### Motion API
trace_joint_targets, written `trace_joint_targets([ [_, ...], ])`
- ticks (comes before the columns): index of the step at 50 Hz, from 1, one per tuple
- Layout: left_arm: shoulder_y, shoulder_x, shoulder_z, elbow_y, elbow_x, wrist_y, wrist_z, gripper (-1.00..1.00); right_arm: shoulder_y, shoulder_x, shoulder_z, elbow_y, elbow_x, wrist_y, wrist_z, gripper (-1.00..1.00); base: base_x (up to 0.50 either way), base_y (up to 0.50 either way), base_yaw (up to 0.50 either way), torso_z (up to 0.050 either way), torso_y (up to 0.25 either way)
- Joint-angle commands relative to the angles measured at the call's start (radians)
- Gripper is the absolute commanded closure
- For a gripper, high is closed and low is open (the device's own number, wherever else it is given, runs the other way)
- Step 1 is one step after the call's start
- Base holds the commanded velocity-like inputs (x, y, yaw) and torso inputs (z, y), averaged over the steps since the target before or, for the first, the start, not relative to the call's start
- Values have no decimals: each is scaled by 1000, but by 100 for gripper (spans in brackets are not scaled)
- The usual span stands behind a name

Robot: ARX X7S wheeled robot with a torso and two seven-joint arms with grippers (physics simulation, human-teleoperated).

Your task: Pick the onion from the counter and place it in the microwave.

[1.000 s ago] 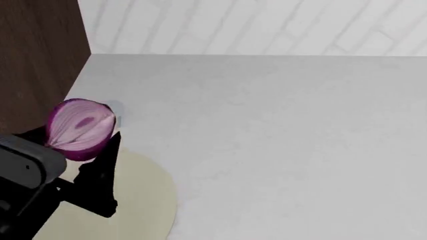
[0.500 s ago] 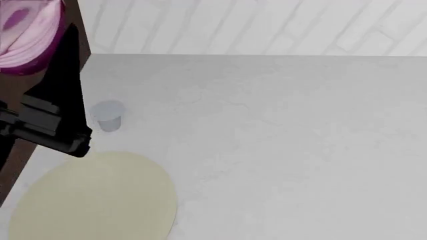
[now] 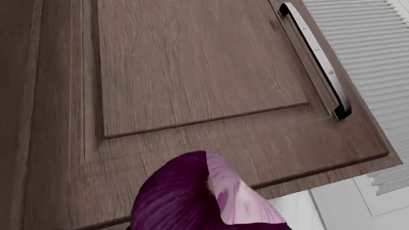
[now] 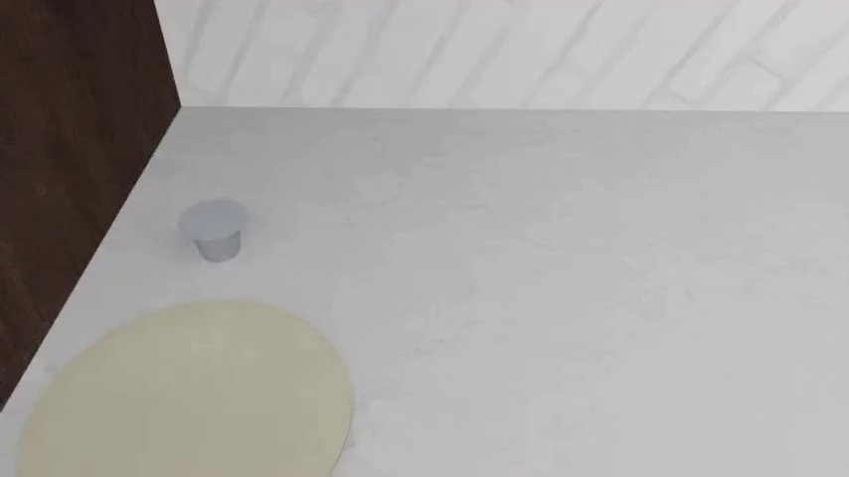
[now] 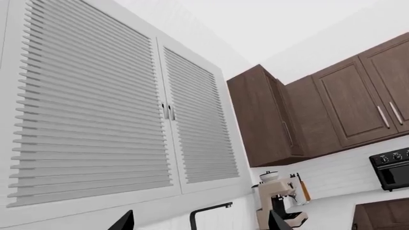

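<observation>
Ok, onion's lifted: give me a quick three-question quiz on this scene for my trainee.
1. In the left wrist view, what is behind the onion?
A. white shutters
B. a brown cabinet door
C. a sink
2. Fill in: on the counter, near the cream disc, stands a small grey ___.
3. True or false: the head view shows the onion lying on the counter.

Key: 1 B; 2 cup; 3 false, there is no onion in that view.
</observation>
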Motion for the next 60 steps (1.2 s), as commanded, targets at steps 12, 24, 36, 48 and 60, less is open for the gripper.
trace_joint_targets([
  [12,-461,81,51,-449,85,3,107,100,13,-20,21,17,-16,-7,-31,-100,0,0,0,0,0],
  [24,-672,149,100,-715,153,73,174,100,17,18,28,1,4,21,-3,-100,0,0,0,0,0],
  [36,-878,218,152,-1087,233,222,292,100,16,25,26,0,5,22,4,-100,0,0,0,0,1],
  [48,-1066,361,29,-1459,415,349,424,100,16,35,21,-5,8,19,13,-100,0,0,0,0,0],
  [60,-1066,382,-9,-1453,495,343,438,100,19,43,10,-4,11,16,21,-100,0,0,0,0,0],
])
